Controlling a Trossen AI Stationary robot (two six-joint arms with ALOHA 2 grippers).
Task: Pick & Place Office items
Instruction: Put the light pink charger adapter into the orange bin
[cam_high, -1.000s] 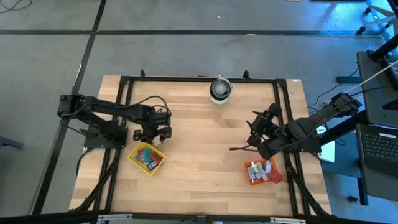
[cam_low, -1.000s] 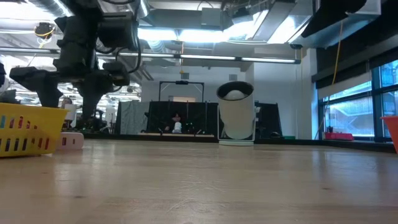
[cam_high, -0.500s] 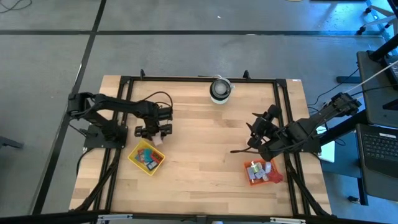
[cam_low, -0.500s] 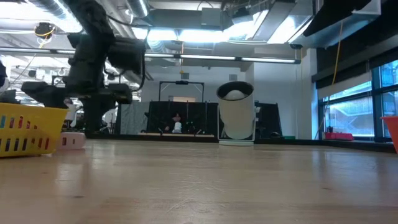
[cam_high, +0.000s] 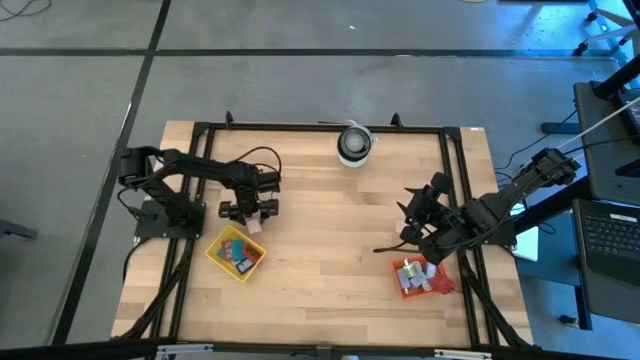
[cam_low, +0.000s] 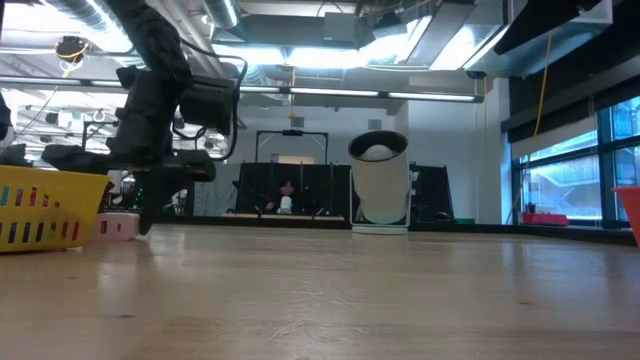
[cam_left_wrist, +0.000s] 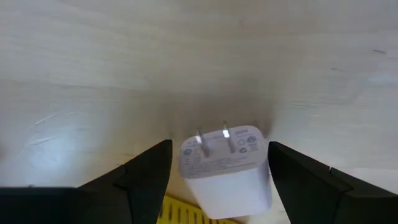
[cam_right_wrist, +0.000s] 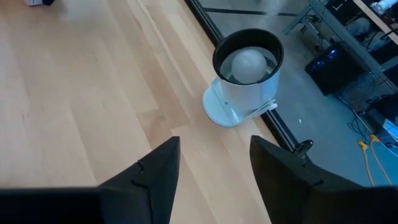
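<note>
A white charger plug (cam_left_wrist: 227, 168) with two metal prongs lies flat on the wooden table, right beside the far side of the yellow tray (cam_high: 236, 252). That tray holds several small coloured office items. My left gripper (cam_left_wrist: 219, 149) points down over the plug, open, with one finger on either side of it. In the low view its fingertips (cam_low: 146, 222) are down near the table beside the plug (cam_low: 115, 226). My right gripper (cam_right_wrist: 214, 168) hangs open with nothing in it above the table's right part (cam_high: 410, 215), near the orange tray (cam_high: 422, 277) of several more items.
A white cylinder with a dark rim and a pale round centre (cam_high: 353, 143) stands at the table's far edge, also ahead in the right wrist view (cam_right_wrist: 245, 74). A black frame (cam_high: 320, 127) runs around the table. Bare wood lies between the two trays.
My left gripper has come down toward the table and shifted a little toward the far edge, from above the yellow tray's far corner to the white plug. Its fingers have stayed open.
</note>
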